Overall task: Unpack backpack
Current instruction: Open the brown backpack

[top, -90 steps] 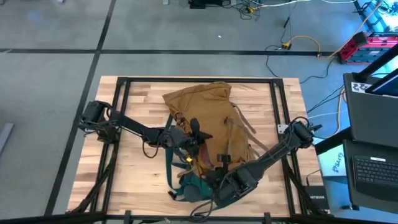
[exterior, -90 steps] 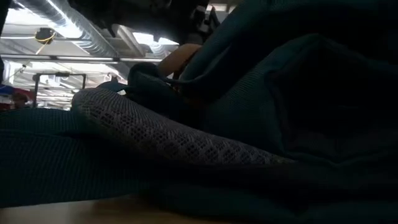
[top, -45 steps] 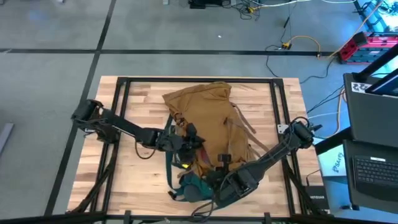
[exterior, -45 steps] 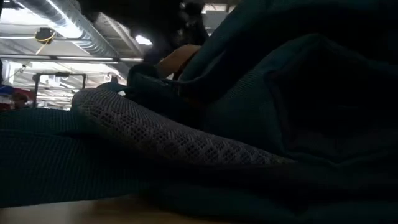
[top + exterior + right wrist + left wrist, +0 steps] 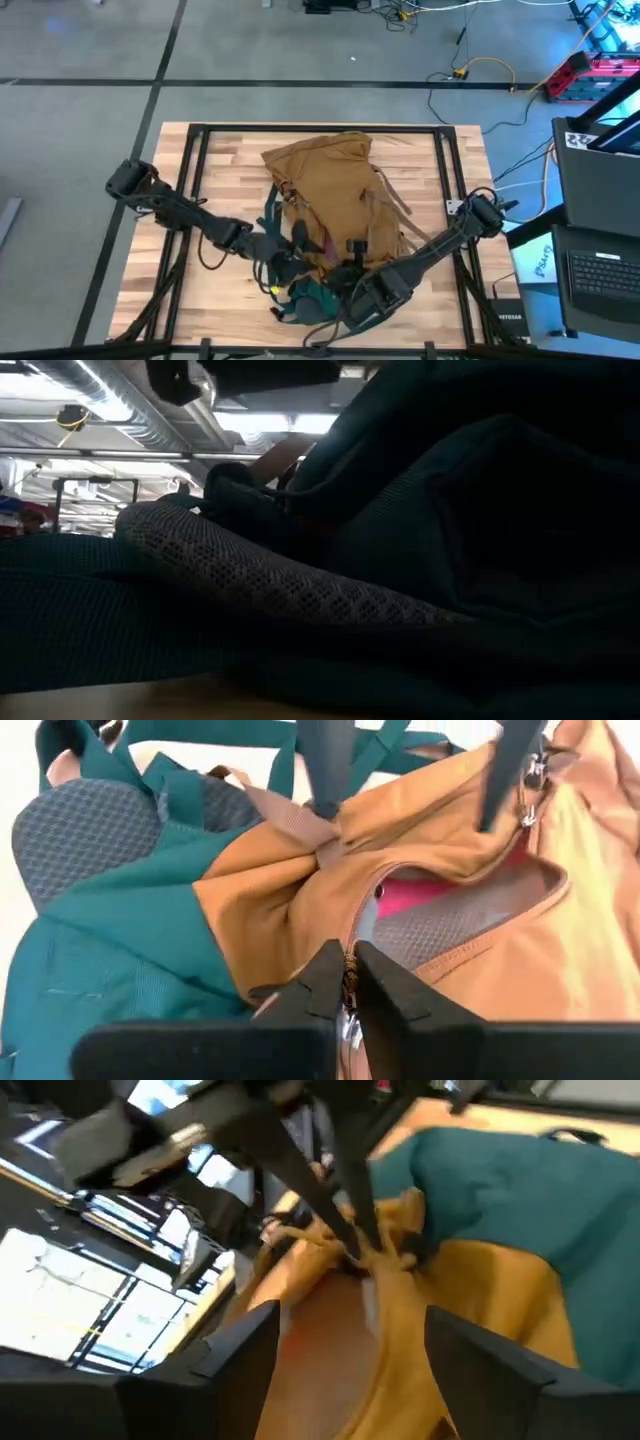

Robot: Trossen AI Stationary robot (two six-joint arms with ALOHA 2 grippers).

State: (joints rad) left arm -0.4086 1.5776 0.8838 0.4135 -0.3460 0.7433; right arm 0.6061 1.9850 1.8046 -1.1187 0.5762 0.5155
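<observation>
The tan backpack (image 5: 335,195) lies flat on the table, its teal base (image 5: 312,298) toward the near edge. Its zip opening (image 5: 450,915) gapes and shows pink and grey mesh inside. My right gripper (image 5: 348,982) is at the near end of that opening, shut on the zipper pull. My left gripper (image 5: 360,1360) hangs open over the tan fabric just left of the opening. In the right wrist view its two fingers (image 5: 320,770) stand apart above the opening; whether they touch the fabric cannot be told. My right gripper pinches the zipper pull (image 5: 348,970), at the near end of the zip opening, between its two fingertips. The fingers come from the near side, slanting down. The backpack stays lying on the table, and the tan fabric (image 5: 270,910) beside the pull is bunched into folds.
Teal straps and a grey mesh pad (image 5: 250,575) fill the low view close to the camera. Bare wood (image 5: 200,160) lies left and right of the backpack. A black frame rail (image 5: 320,128) runs round the table top.
My left gripper has drawn back from the middle of the backpack toward the table's near-left, ending over the pack's near part. My right gripper and the backpack have stayed where they were.
</observation>
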